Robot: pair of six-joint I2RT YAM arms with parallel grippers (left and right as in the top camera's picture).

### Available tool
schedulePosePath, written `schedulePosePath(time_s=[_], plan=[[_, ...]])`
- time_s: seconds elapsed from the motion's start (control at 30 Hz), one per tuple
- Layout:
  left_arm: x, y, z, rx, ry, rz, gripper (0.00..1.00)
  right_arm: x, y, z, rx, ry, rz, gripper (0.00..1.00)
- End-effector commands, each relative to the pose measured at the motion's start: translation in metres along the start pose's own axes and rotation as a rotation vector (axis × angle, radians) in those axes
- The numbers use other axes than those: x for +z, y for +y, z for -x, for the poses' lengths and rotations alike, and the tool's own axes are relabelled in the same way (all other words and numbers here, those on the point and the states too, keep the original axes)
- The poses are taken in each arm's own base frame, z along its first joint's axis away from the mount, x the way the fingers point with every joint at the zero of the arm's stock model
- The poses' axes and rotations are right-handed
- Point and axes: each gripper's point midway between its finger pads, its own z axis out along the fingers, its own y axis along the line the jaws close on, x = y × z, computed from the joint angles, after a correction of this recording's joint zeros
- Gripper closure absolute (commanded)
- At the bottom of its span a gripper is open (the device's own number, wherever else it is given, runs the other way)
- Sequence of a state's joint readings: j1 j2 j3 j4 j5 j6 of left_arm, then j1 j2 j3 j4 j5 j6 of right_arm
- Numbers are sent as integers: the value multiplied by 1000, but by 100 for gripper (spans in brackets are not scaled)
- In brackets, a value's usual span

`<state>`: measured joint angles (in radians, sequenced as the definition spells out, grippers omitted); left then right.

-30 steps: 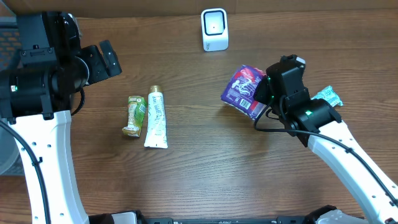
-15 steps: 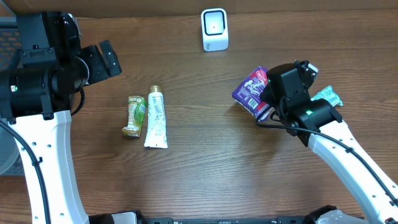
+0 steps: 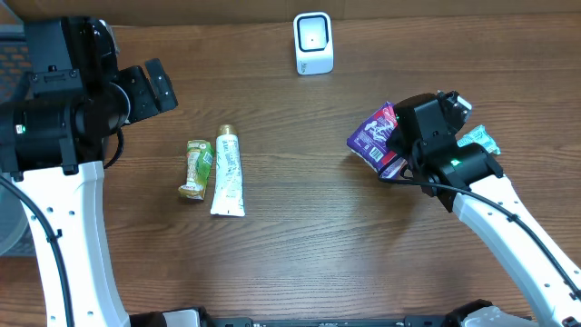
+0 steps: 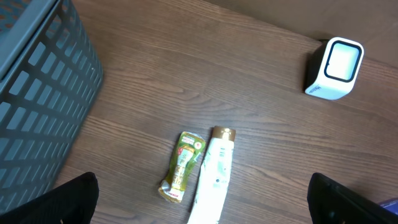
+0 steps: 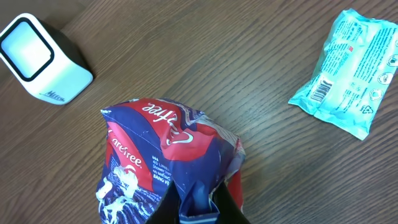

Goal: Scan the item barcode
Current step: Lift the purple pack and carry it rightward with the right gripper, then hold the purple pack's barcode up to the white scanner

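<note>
A white barcode scanner (image 3: pixel 313 43) stands at the back middle of the table, and it also shows in the right wrist view (image 5: pixel 40 59) and the left wrist view (image 4: pixel 334 68). My right gripper (image 3: pixel 399 150) (image 5: pixel 198 210) is shut on the pinched edge of a blue and red packet (image 3: pixel 372 136) (image 5: pixel 161 155). It holds the packet right of the scanner and nearer the front. My left gripper (image 3: pixel 156 86) (image 4: pixel 202 186) is open and holds nothing, high at the left. Below it lie a green packet (image 4: pixel 182 165) and a white tube (image 4: pixel 212 180).
A teal packet (image 3: pixel 478 139) (image 5: pixel 345 71) lies on the table right of my right gripper. The green packet (image 3: pixel 194 169) and white tube (image 3: pixel 227 171) lie side by side at middle left. A grey slatted basket (image 4: pixel 37 93) stands at the far left.
My right gripper has carried the blue and red packet to the right, away from the scanner, and the packet has turned narrower in the overhead view. The left arm has not moved.
</note>
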<state>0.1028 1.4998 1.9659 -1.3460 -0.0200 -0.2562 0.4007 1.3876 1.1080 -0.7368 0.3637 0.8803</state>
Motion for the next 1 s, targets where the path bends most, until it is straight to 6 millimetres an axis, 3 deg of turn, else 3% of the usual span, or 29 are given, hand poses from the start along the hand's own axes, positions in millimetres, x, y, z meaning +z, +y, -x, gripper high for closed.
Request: schedulePosePath(time_s=[0.0,0.7,0.87,0.97], plan=[[-4,1,3,-12,-17,4,1,-7,1,9,24,-31,12,97],[-4,1,3,-12,-17,4,1,-7,3,8,17,-23,23,96],[-4,1,3,-12,-17,4,0,-8,12,20,-49,-81,49,96],[-4,1,3,-12,-17,4,0,-10,15,41,-63,-187,41,96]])
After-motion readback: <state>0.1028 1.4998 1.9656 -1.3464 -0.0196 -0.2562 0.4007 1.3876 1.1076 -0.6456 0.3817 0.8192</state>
